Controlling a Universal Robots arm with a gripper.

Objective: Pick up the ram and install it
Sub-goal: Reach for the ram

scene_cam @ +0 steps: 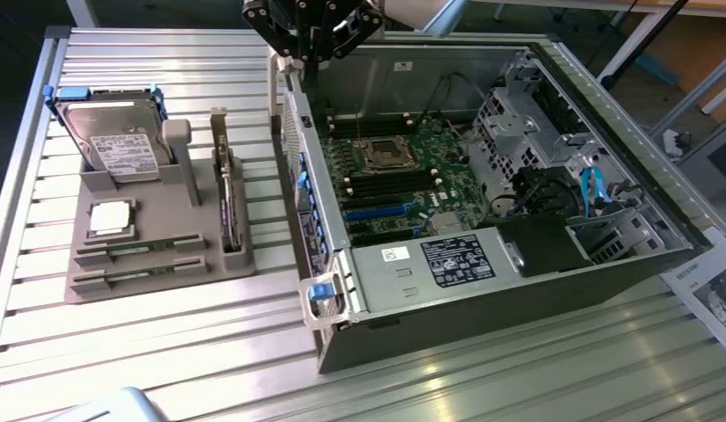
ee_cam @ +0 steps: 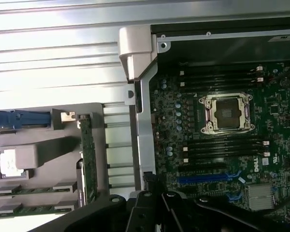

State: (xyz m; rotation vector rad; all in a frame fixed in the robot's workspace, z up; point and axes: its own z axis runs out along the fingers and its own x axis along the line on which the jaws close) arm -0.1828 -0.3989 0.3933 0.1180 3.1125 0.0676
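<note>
End effector closed with nothing visible in its grasp, above the open computer case's far left corner, upper part cut off, two RAM sticks slotted in the grey holder on the counter, ends hidden by clips

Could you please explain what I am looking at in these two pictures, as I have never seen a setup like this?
This is a robot arm whose black gripper hangs above an open computer case lying on a slatted metal table. One picture comes from a camera off the arm. The other comes from a camera on the wrist, looking down at the motherboard. Beside the case, a grey holder carries a hard drive, a processor chip, an upright card and two ram sticks. The gripper is shut and holds nothing that I can see.
</note>
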